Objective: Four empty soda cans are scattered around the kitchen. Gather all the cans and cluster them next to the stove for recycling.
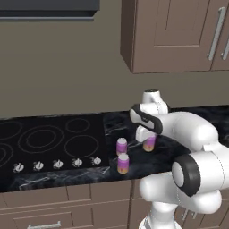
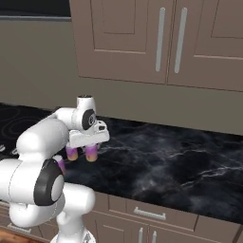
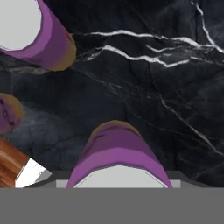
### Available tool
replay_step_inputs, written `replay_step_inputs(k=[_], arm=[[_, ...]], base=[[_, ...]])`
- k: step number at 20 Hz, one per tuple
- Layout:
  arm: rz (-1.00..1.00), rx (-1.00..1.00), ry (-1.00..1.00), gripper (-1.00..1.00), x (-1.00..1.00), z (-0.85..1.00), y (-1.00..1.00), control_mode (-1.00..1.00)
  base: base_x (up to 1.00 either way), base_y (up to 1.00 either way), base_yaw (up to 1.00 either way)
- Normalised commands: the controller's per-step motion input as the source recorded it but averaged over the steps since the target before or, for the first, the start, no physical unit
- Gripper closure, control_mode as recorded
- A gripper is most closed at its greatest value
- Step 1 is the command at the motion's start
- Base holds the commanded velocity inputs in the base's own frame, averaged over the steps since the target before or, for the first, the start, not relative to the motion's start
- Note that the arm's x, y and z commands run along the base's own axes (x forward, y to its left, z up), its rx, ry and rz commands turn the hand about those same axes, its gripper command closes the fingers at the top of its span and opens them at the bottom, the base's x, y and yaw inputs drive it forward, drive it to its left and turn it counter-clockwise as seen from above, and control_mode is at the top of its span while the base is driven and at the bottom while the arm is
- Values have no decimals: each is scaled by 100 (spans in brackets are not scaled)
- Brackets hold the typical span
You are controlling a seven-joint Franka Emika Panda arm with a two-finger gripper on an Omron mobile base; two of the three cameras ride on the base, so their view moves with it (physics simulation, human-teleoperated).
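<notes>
The gripper (image 1: 150, 139) points straight down over the black marble counter (image 2: 180, 166), its jaws closed on the upper part of a purple can (image 1: 149, 143) whose orange base sits at or just above the stone — contact cannot be told. In the hand view that held can (image 3: 119, 157) rises toward the camera, so its long axis is upright and in line with the gripper.

From left to right in the left base view: the stove (image 1: 49, 141) with its row of knobs (image 1: 57, 164) along the front edge; then two more purple cans, one further back (image 1: 121, 146) and one nearer the front edge (image 1: 123, 163), both upright just beside the stove; then the held can, near them but apart.

To the right of the held can the counter runs open and bare — wall cabinets (image 2: 156, 40) hang above, drawer fronts (image 2: 147, 213) below its front edge.
</notes>
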Motion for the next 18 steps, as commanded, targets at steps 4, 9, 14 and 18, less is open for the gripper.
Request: replay_step_inputs(k=[4, 9, 14, 18], arm=[[13, 0, -1, 100, 4, -20, 8, -100], [7, 0, -2, 100, 2, -25, 13, -100], [5, 1, -1, 100, 5, -23, 4, -100], [4, 2, -2, 100, 17, -18, 0, -100]], base=[[0, 0, 0], [0, 0, 0], [0, 0, 0], [0, 0, 0]])
